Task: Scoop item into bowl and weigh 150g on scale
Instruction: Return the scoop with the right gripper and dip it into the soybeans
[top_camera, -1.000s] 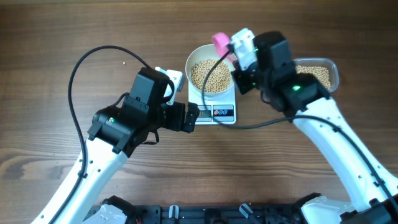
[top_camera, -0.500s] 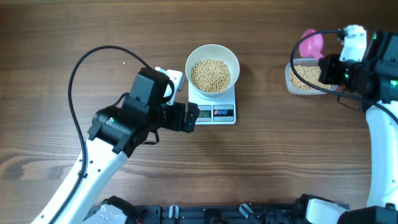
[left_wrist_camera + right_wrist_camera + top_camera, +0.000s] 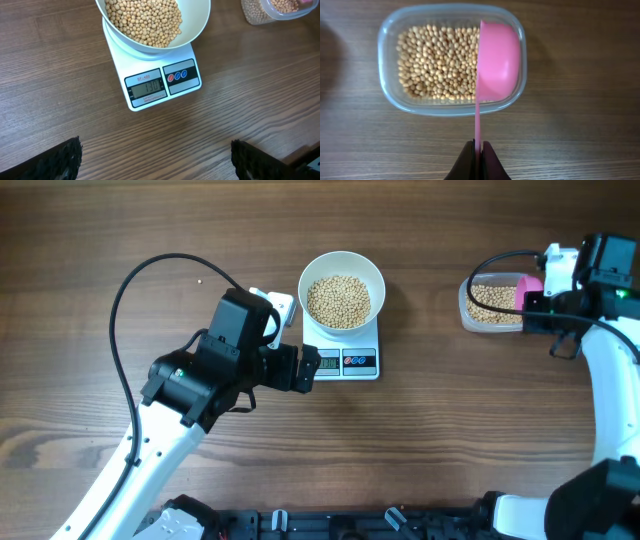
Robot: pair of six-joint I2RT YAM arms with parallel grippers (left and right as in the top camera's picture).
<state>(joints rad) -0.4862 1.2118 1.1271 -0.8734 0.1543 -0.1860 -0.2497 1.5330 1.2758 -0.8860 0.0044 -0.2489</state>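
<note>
Beans (image 3: 338, 300) lie heaped in the white bowl (image 3: 342, 256) on the scale (image 3: 345, 363), and more wait in the clear tub (image 3: 468, 308), well apart at 3 o'clock from it. Starting at the left, the left gripper (image 3: 303, 370) hangs just beside the scale's 8 o'clock corner, jaws spread wide and holding nothing. Its camera looks onto the display (image 3: 146, 88), which reads 130, so I judge that a part scoop more is needed. Far to the right, the right gripper (image 3: 477, 150) is clamped tight on the thin handle of the pink scoop (image 3: 497, 57). In the wrist view that handle runs straight from 6 to 12 o'clock. The cup sits over the tub's 3 o'clock end, seemingly rolled on its side with its mouth toward the beans at 9 o'clock. The right arm is plainly the nearer one, and the next dig likely sweeps toward 9 o'clock through the pile.
</note>
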